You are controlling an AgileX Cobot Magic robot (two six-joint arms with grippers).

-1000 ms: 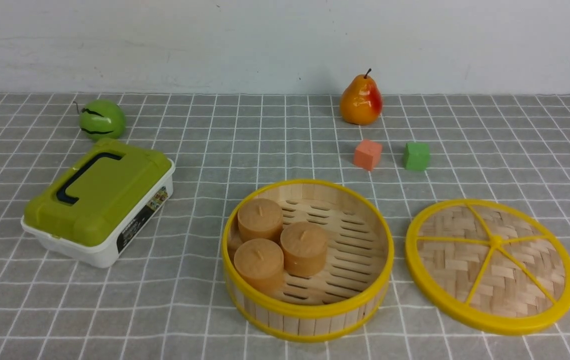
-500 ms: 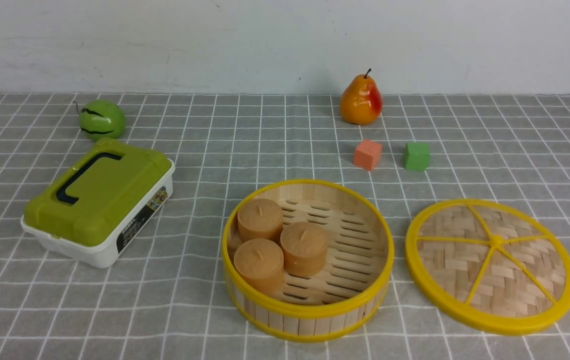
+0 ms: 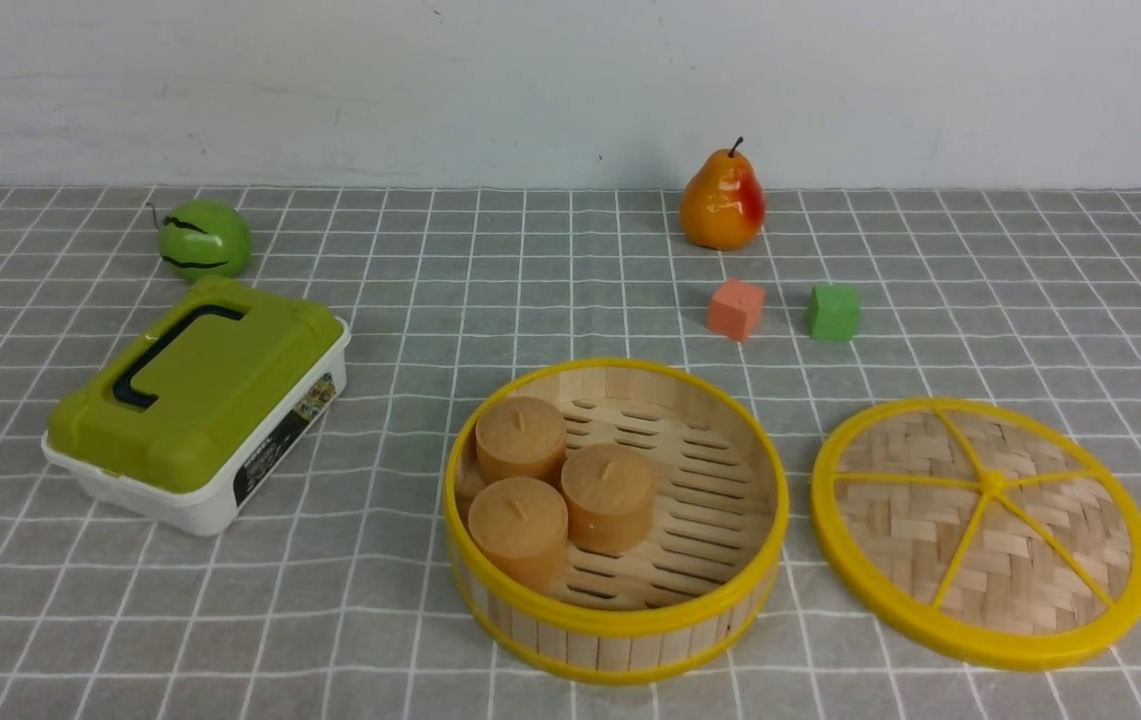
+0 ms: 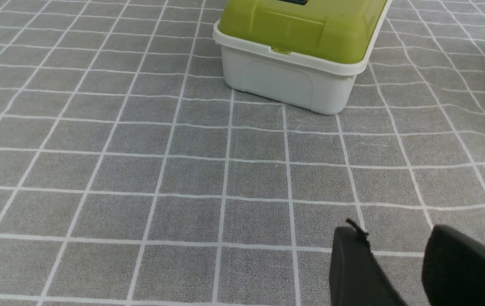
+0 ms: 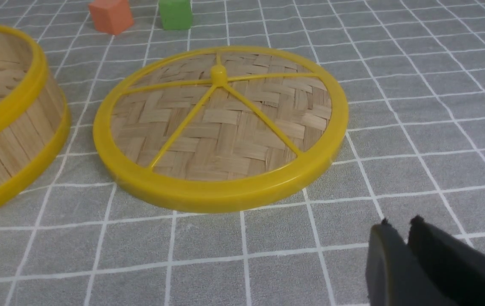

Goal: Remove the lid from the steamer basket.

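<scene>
Hovering right end effector (image 5: 399,227) nearly closed, empty, near lid (image 5: 221,127); left end effector (image 4: 395,242) parted, empty.

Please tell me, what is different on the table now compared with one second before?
Nothing visibly changed. The lid lies flat on the cloth to the right of the open steamer basket, apart from it, and the three candles, the green-lidded box, the pear and both cubes kept their places. No gripper shows in the front view.
</scene>
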